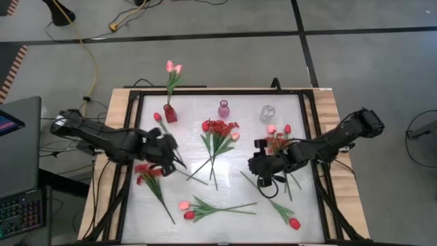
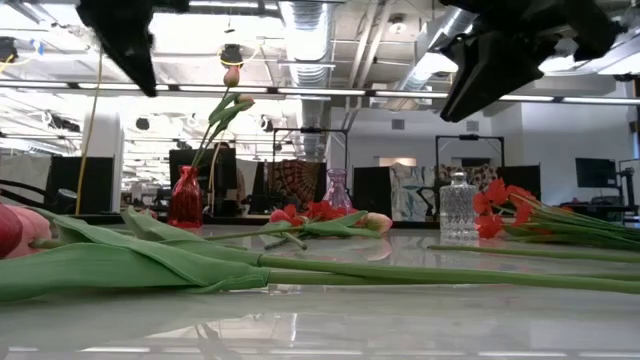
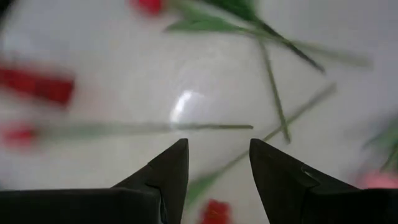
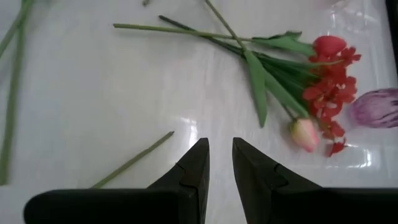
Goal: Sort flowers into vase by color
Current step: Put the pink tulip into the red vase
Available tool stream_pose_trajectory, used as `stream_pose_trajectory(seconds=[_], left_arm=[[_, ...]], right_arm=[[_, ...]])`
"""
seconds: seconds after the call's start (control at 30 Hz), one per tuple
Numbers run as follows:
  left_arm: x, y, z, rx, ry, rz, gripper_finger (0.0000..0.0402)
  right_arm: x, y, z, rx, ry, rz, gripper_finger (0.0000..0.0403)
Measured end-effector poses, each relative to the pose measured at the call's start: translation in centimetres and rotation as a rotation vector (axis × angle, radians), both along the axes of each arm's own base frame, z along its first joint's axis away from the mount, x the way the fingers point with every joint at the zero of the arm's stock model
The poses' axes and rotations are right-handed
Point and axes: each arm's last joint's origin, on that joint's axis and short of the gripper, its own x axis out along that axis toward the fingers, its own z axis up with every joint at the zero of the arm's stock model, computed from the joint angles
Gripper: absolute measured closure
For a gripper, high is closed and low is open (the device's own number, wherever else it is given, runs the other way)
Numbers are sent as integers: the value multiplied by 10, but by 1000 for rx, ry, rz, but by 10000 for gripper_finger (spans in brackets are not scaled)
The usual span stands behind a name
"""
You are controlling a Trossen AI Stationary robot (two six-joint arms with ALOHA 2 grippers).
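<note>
Three vases (image 1: pixel 223 108) along the table's (image 1: pixel 232 205) far edge.

Both arms reach in toward the middle from opposite sides. Left end effector (image 3: pixel 217 163) hangs with fingers spread apart, nothing between them. Right end effector (image 4: pixel 221 160) has just a narrow gap, also empty.

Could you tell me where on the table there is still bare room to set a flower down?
The high view shows bare patches between the left end effector and the central red bunch, and between the purple vase and clear vase. It is crowded along the near edge by the loose tulips and around the right end effector.
</note>
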Motion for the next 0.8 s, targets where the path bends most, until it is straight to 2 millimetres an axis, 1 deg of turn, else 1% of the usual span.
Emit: stream_pose_trajectory(seconds=[0.03, 0.1, 0.13, 0.17, 0.2, 0.3, 0.37, 0.43, 0.5, 0.6, 0.73, 0.8], left_arm=[[4, -1, -3, 41, 34, -87, 244], [12, -3, -11, 83, 91, -186, 244], [15, -5, -15, 75, 110, -197, 244], [18, -6, -19, 53, 114, -157, 244], [20, -6, -22, 23, 109, -62, 244], [23, 0, -30, -93, 67, 356, 244], [23, -1, -33, -197, 53, 547, 244], [22, -4, -36, -293, 99, 650, 244], [24, -7, -39, -359, 139, 705, 244], [26, -8, -44, -393, 146, 841, 244], [32, -6, -50, -426, 30, 1219, 244], [34, -9, -53, -445, -48, 1403, 244]], right_arm=[[1, -2, 0, -7, -1, 1, 306], [3, -8, 0, -6, -4, -17, 306], [4, -11, 0, 1, 0, -30, 306], [4, -14, 0, 16, 9, -40, 306], [4, -17, -1, 30, 20, -49, 306], [4, -26, -3, 64, 58, -62, 306], [5, -33, -4, 67, 81, -57, 306], [6, -40, -4, 57, 93, -48, 306], [7, -46, -4, 42, 97, -47, 306], [8, -55, -4, 38, 97, -73, 306], [9, -65, -4, 31, 101, -96, 306], [9, -66, -4, 25, 111, -95, 306]])
